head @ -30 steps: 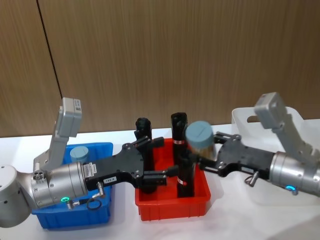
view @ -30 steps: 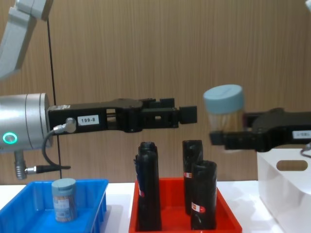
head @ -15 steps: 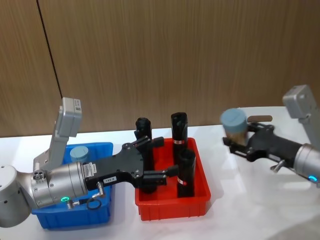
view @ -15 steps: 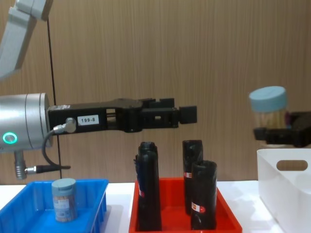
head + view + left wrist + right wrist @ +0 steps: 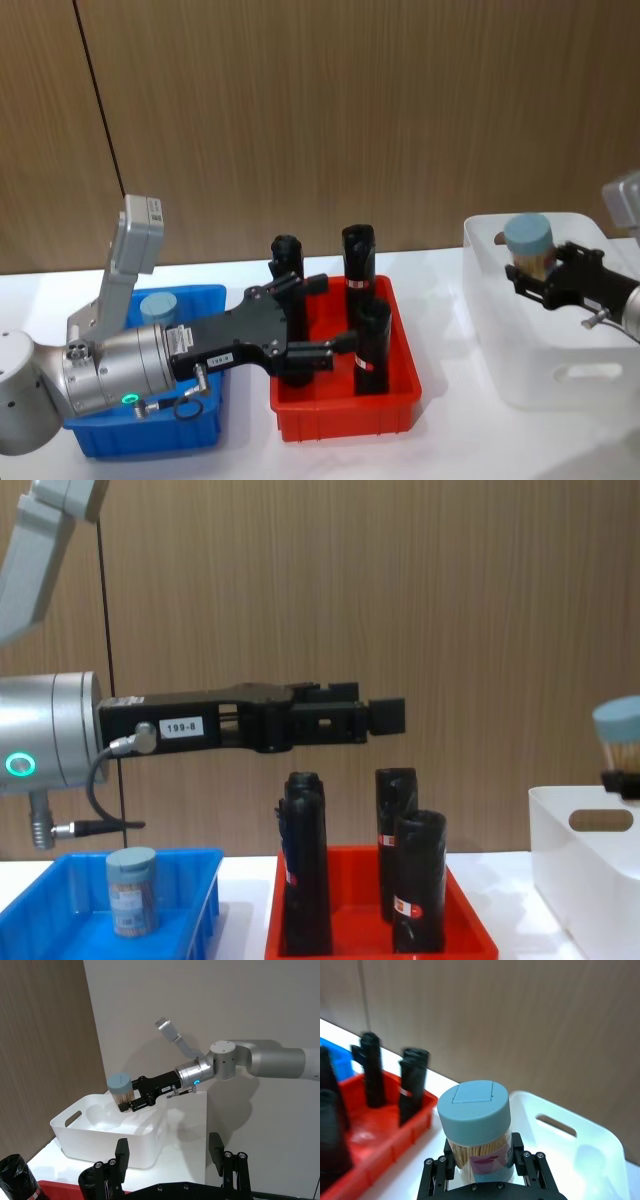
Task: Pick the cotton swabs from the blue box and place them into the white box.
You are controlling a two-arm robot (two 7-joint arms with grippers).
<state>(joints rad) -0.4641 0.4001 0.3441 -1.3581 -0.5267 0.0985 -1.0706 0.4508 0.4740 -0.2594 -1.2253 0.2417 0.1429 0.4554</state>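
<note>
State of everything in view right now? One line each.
Right end effector: shut on held cotton swabs, over white box.
Held cotton swabs: upright, lid on.
Second cotton swabs: upright in blue box.
White box: upright, open top.
Red tray: holds four upright black rolls.
Left end effector: open, above red tray.

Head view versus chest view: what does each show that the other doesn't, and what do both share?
Head view: the white plastic bin's hollow inside, with the right gripper holding a clear, blue-lidded swab cylinder over it. Chest view: the left gripper hanging well clear above the tall black wrapped rolls. Shared: a second swab cylinder standing in the shallow blue plastic tray.
</note>
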